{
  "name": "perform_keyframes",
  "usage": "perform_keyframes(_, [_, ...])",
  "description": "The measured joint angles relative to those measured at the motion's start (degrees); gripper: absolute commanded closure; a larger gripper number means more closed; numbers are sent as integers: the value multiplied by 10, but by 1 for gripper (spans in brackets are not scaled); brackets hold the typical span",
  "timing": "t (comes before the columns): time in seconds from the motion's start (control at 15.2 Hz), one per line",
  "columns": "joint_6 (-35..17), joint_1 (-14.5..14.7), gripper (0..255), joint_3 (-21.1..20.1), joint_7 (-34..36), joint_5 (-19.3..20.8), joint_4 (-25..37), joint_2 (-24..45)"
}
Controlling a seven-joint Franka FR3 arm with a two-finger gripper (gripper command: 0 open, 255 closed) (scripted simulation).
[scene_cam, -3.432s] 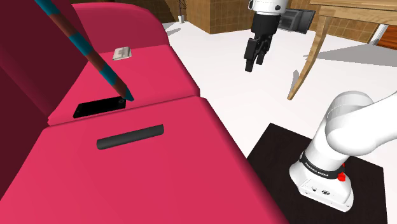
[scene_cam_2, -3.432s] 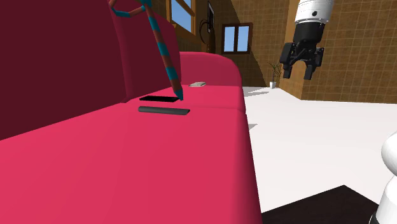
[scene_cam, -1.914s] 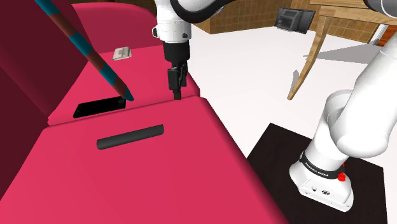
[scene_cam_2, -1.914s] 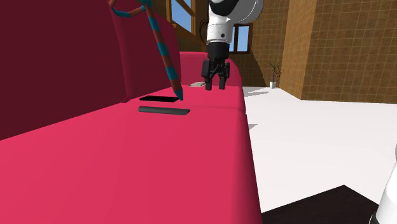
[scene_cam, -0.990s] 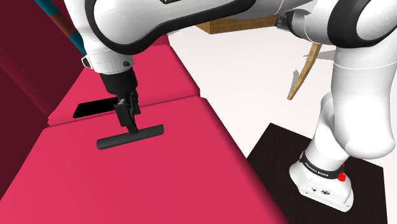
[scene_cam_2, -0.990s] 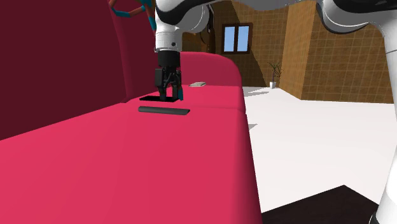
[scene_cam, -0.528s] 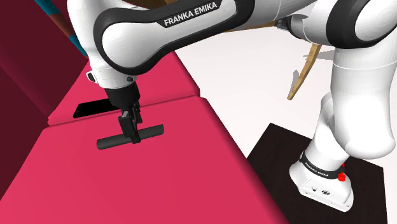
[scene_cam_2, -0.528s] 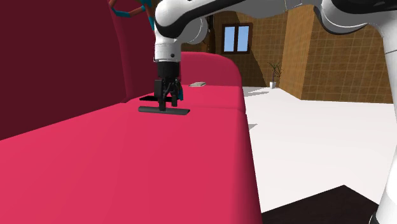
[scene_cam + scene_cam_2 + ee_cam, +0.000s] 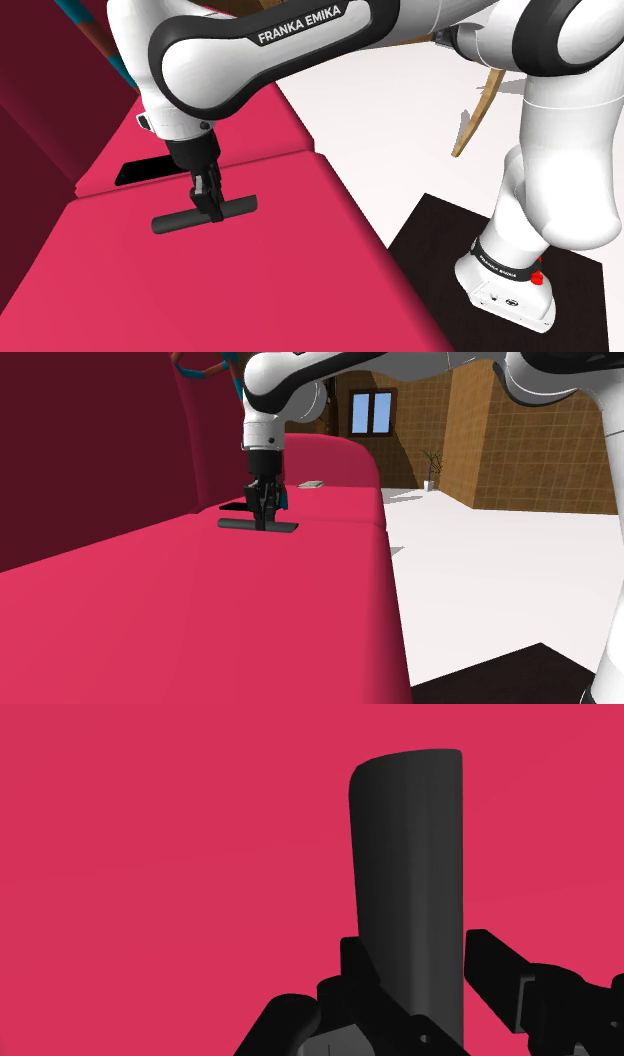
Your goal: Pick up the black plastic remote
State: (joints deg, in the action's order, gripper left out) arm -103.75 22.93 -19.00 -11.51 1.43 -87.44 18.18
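On the red sofa seat (image 9: 250, 285), the pincer (image 9: 212, 208) clasps the black remote (image 9: 172, 222).

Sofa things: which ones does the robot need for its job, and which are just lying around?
For the job:
long dark grey bar-shaped remote
black pincer, clasping the remote

Just lying about:
flat black rectangle
red-and-teal striped stick
small grey object farther along the sofa

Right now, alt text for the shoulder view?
White arm reaches down to a red sofa, its black claw clasping the middle of a dark bar-shaped remote lying on the seat. A flat black slab lies behind it; the arm's base stands on a black box.
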Motion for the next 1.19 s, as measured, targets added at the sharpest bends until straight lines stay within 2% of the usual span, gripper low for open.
perform_keyframes(0.4, [14,0,255,0,0,-1,11,-2])
perform_keyframes(1.19, [110,6,255,-2,5,1,114,6])
